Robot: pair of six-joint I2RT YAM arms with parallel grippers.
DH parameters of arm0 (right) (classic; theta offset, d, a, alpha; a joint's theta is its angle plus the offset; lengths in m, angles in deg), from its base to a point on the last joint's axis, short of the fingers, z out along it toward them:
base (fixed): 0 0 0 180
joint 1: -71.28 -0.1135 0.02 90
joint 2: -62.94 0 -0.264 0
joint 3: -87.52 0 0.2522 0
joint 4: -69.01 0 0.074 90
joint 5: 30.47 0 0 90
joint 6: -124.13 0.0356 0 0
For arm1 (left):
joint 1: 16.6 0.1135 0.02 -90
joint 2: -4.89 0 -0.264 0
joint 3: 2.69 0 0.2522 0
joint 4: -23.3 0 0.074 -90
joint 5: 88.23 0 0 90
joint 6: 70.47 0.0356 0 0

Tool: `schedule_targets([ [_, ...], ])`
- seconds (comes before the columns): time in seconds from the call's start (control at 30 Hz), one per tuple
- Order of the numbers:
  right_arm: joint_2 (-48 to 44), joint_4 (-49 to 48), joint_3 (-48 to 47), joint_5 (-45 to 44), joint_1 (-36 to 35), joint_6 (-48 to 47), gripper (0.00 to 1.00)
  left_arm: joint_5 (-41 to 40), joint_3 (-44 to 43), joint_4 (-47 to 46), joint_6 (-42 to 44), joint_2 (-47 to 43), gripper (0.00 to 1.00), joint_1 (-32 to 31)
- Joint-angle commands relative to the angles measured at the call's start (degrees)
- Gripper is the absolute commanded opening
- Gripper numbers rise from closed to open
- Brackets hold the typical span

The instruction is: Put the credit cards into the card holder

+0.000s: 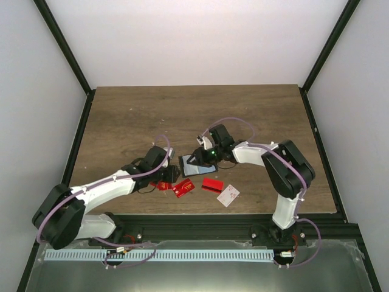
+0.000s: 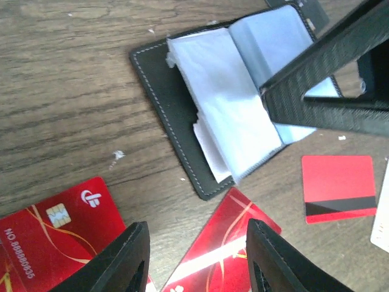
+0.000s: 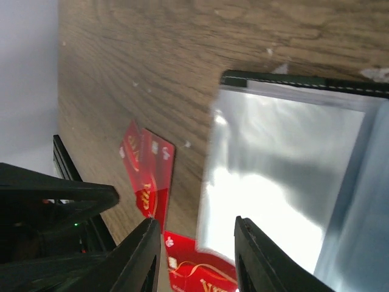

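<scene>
The card holder (image 1: pixel 191 166) lies open on the table, black cover down, clear sleeves (image 2: pixel 228 103) fanned up. My right gripper (image 1: pixel 199 157) is open over it; the edge of a sleeve (image 3: pixel 285 182) lies between its fingers, which also show in the left wrist view (image 2: pixel 322 73). My left gripper (image 1: pixel 175 174) is open and empty, low over a red card (image 2: pixel 228 240) just in front of the holder. Another red card (image 2: pixel 45 225) lies to its left. A red card with a black stripe (image 2: pixel 338 188) and a white card (image 1: pixel 228 195) lie to the right.
Two overlapping red cards (image 3: pixel 146 170) lie near the left arm's fingers (image 3: pixel 55 198). The cards sit close to the table's near edge (image 1: pixel 200 213). A dark closing tab (image 2: pixel 310 9) shows at the holder's edge. Black frame posts (image 1: pixel 79 128) stand at both table sides.
</scene>
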Motion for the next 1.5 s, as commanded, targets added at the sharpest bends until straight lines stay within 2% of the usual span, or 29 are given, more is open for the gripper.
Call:
schedule_targets([
  [0.0,-5.68,4.97,-1.34,-3.72,-0.49,-2.14,0.36,2.67,0.50,-0.68,-0.21,-2.10,0.46,-1.19],
  [0.2,-14.02,11.23,3.32,-12.94,-0.41,-1.93,0.37,5.71,0.07,-3.98,0.08,-1.49,0.47,-4.34],
  [0.37,-23.86,19.50,9.24,-23.76,-0.43,3.20,0.46,7.37,-1.81,-7.70,0.64,1.12,0.47,-8.94],
  [0.4,-25.70,21.46,10.32,-25.84,-0.42,4.46,0.49,7.88,-2.13,-8.84,0.75,2.02,0.47,-9.79],
  [0.53,-33.04,28.19,15.23,-31.43,-0.36,9.90,0.80,10.73,-4.40,-13.35,1.08,7.47,0.47,-13.75],
  [0.6,-36.77,30.74,17.48,-32.69,-0.37,12.36,0.84,11.95,-6.57,-14.66,1.79,10.58,0.47,-15.68],
  [0.7,-42.11,35.72,20.34,-35.39,-0.37,17.23,0.87,13.03,-10.39,-15.68,2.93,14.93,0.48,-17.81],
  [0.9,-55.32,39.53,28.76,-31.88,-0.37,25.42,0.90,15.22,-15.61,-17.24,3.18,22.72,0.48,-18.27],
  [1.17,-63.10,46.96,33.43,-28.81,-0.43,28.79,0.93,18.81,-22.15,-18.49,4.83,32.27,0.48,-18.29],
  [1.47,-66.58,47.18,35.77,-25.33,-0.39,30.70,0.94,19.34,-26.13,-18.03,4.56,38.94,0.48,-18.36],
])
